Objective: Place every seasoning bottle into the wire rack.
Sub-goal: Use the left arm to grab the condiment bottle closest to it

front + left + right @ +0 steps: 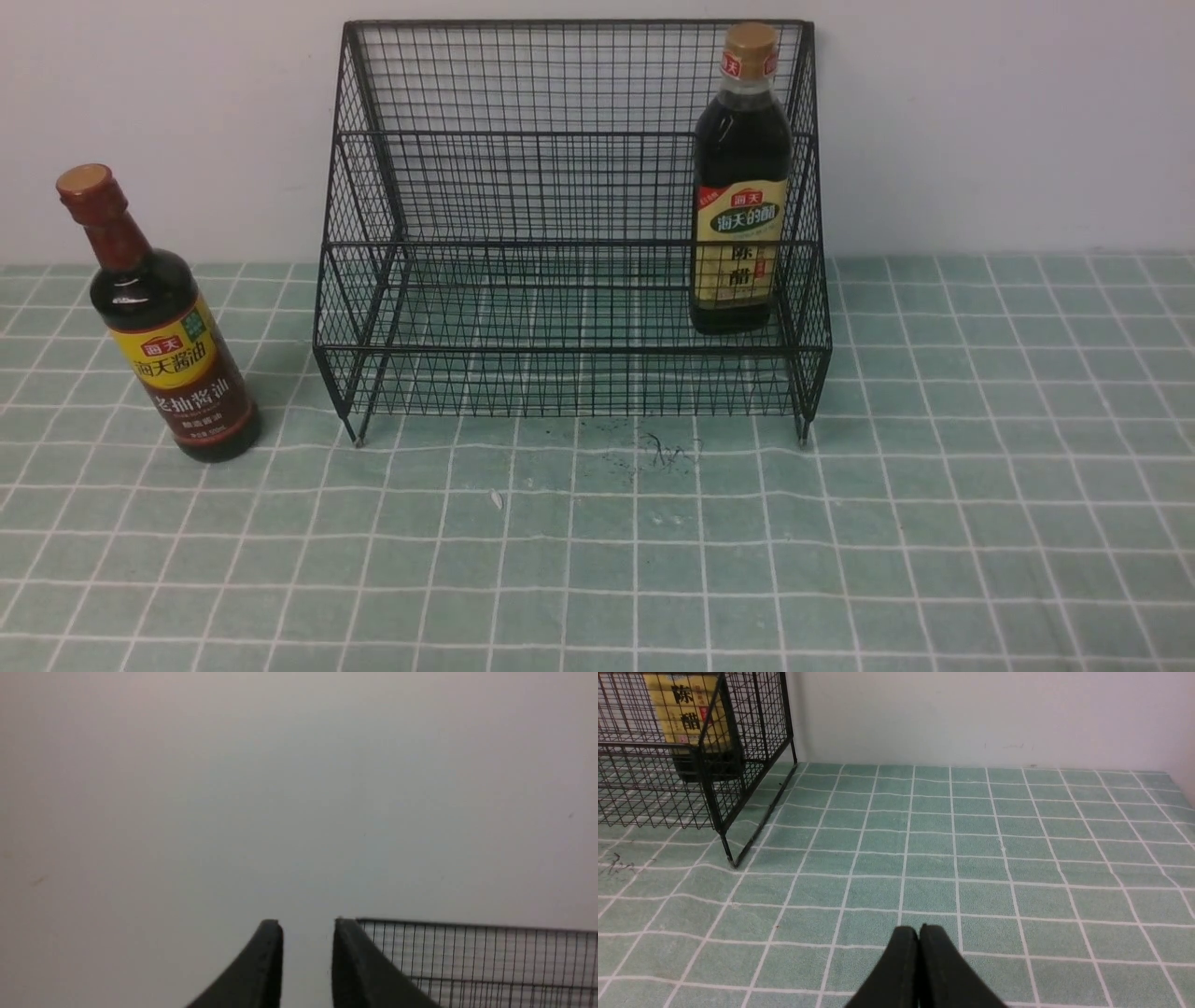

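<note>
The black wire rack stands at the back against the wall. The flatter bottle with tan cap and cream-and-green label stands upright inside the rack's right end; its label shows in the right wrist view. The round bottle with dark-red neck and yellow-and-maroon label stands on the cloth left of the rack, leaning slightly. Neither gripper shows in the front view. My left gripper is open and empty, facing the wall beside the rack's top edge. My right gripper is shut and empty, low over the cloth right of the rack.
A green checked tablecloth covers the table. A pale wall rises right behind the rack. Dark scribble marks lie on the cloth in front of the rack.
</note>
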